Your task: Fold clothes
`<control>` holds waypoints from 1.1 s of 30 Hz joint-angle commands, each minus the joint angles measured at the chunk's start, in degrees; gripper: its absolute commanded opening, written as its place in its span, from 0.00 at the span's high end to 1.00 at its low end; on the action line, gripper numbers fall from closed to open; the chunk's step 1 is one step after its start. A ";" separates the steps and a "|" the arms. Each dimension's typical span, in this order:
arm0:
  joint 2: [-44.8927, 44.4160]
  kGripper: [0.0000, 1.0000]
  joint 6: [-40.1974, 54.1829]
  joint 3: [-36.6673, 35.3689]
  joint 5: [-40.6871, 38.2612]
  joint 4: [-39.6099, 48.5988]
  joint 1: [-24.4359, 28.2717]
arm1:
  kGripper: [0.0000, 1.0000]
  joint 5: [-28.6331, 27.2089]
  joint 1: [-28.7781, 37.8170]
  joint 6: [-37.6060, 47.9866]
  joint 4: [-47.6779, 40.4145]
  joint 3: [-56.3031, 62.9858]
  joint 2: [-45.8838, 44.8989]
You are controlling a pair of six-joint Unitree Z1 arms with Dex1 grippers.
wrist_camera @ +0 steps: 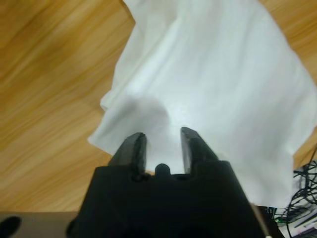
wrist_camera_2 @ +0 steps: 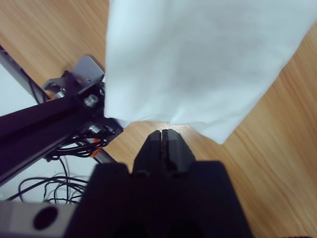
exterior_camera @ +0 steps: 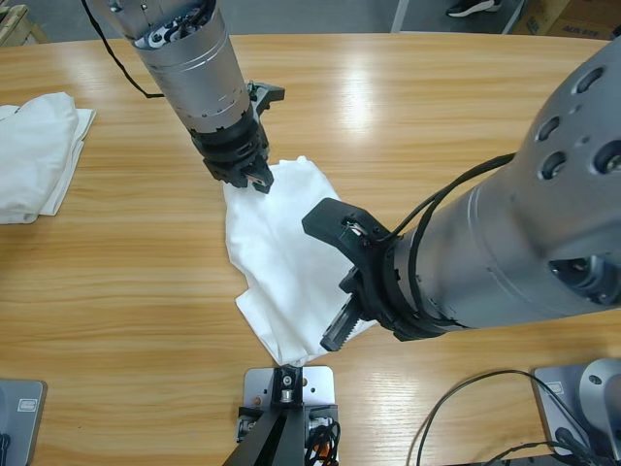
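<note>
While the high view lays out the whole table [exterior_camera: 126, 291], each wrist view settles for you what it leaves unclear. A rumpled white shirt [exterior_camera: 281, 252] lies near the middle of the table and runs toward the front edge. A second stack of folded white clothes [exterior_camera: 39, 155], shown only from above, rests at the left edge, well apart.

Left gripper [exterior_camera: 254, 183]: the arm enters from the top and ends at the shirt's far left corner. From above you cannot read its jaws. The left wrist view shows the left gripper [wrist_camera: 162, 136] with jaws parted and the white shirt [wrist_camera: 213, 74] spread beneath and beyond them; whether the tips touch the fabric cannot be told.

Right gripper [exterior_camera: 335, 335]: the arm comes in from the right edge and reaches the shirt's front end. The right wrist view shows the right gripper [wrist_camera_2: 161, 133] with jaws pressed flush together, their tips just at the hem of the white shirt [wrist_camera_2: 198, 59], with bare wood beside them.
</note>
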 commanded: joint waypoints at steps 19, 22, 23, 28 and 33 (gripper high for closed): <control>7.03 1.00 -3.20 10.69 -3.36 1.03 -0.18 | 1.00 7.16 1.72 1.07 -14.83 6.61 13.03; 8.42 1.00 -3.71 11.82 -5.47 0.95 -0.62 | 1.00 7.60 1.77 1.32 -14.85 7.13 13.56; 8.82 1.00 -3.85 12.05 -5.70 0.95 -0.88 | 1.00 7.71 1.77 1.37 -14.90 7.50 13.68; 10.12 1.00 -4.99 12.34 -5.81 1.00 -1.32 | 1.00 8.11 1.95 1.81 -16.26 9.08 13.98; 6.73 1.00 -5.68 13.68 -5.16 1.75 -1.27 | 1.00 7.60 1.95 1.81 -15.18 9.24 10.36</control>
